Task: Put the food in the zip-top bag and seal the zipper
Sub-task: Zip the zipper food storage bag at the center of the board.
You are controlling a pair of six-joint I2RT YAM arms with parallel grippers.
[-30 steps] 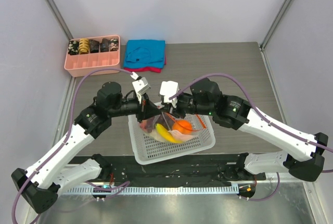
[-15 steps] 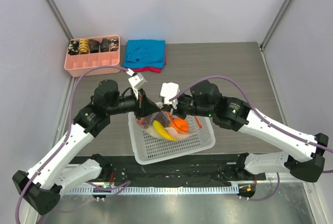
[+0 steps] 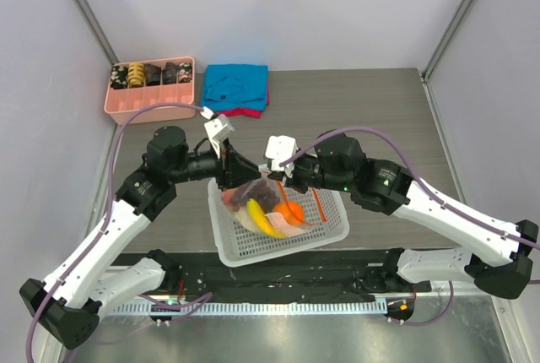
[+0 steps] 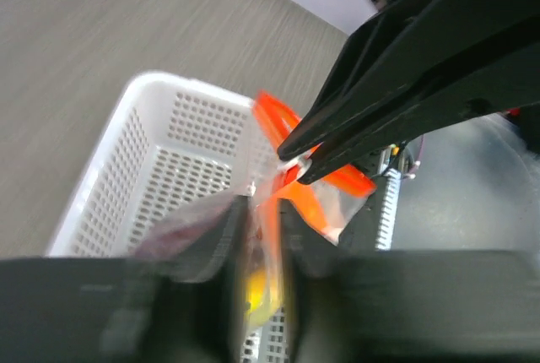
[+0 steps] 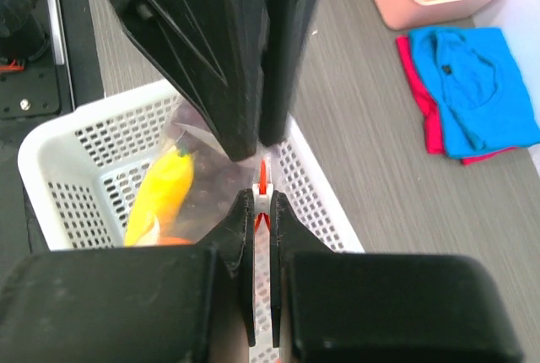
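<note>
Zip-top bag (image 3: 245, 211) holds one banana (image 3: 262, 219), one orange (image 3: 293, 208); right fingers (image 5: 237, 235) pinch its zipper (image 5: 262, 176); left fingers' (image 5: 228, 59) grip cannot be told

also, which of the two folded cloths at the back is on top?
The blue cloth. It lies on the red cloth, which shows only as a strip along the blue one's near and right edges.
</note>
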